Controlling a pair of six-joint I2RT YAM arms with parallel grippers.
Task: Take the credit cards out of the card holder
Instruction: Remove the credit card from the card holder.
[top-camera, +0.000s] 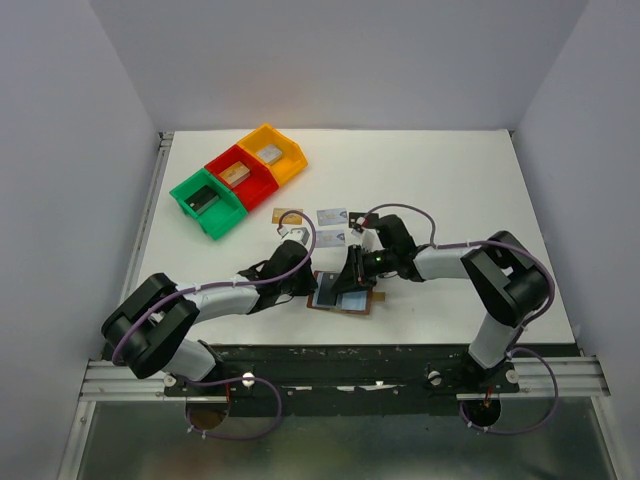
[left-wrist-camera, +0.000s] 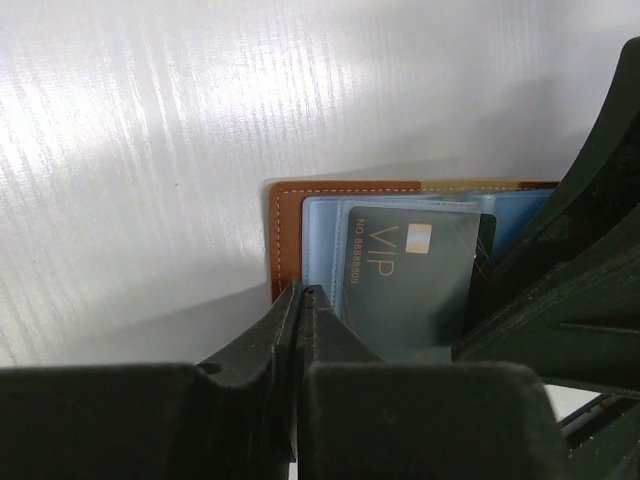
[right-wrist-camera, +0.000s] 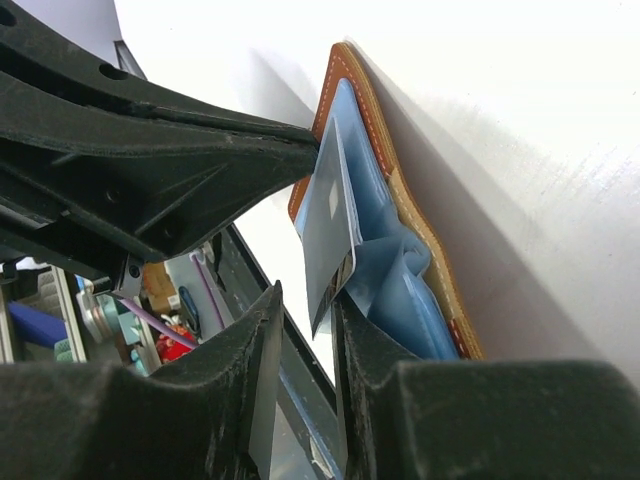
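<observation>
Credit cards (top-camera: 331, 215): we count five. Four lie loose on the table (top-camera: 450, 180) at 12 o'clock from the card holder (top-camera: 345, 297): one gold-tan card (top-camera: 287, 216), two silvery cards (top-camera: 331, 238) and one black card. The fifth, a dark VIP card (left-wrist-camera: 405, 270), sticks out of the holder's pockets.

We also count one holder, two grippers and three bins at the holder's 10 o'clock: green bin (top-camera: 228, 215), red bin (top-camera: 262, 188) and yellow bin (top-camera: 292, 165), with a block in each.

A dark strip behind the VIP card may be another card; we cannot tell. From above, the grippers cover much of the holder.

The holder lies open near the table's front edge, about mid-width. It is brown leather with pale stitching outside and light blue inside.

The left gripper (left-wrist-camera: 298, 295) is closed to a thin slit on the holder's brown edge. The right gripper (right-wrist-camera: 307, 300) has its jaws apart, one on either side of the VIP card's corner. We cannot tell whether they touch it.
</observation>
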